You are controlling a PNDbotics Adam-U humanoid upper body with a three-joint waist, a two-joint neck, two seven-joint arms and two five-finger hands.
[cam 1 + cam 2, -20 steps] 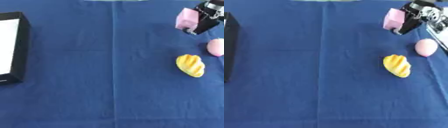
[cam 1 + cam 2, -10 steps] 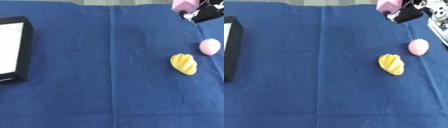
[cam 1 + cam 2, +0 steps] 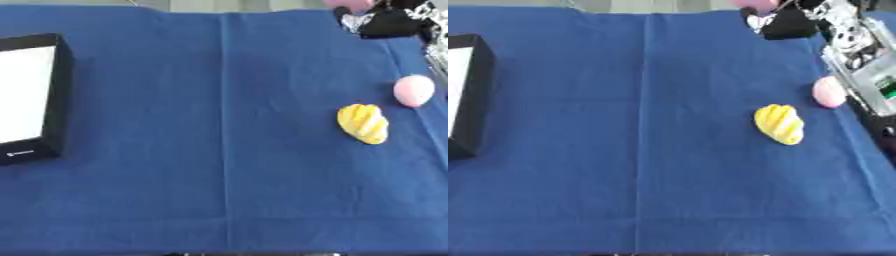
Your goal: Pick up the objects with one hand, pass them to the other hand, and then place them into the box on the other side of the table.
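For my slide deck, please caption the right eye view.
Right hand lifts a pink object above a yellow pastry and pink egg on blue cloth.

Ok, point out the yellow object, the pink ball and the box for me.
yellow object (image 3: 363,123), left eye view, middle of its ridged top.
pink ball (image 3: 414,90), left eye view, centre.
box (image 3: 54,95), left eye view, black right wall.

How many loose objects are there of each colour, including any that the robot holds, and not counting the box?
Pink: 2, a round ball on the cloth and a piece at the top edge in the right robot hand.
Yellow: 1, a ridged, shell-shaped toy.
Total: 3.
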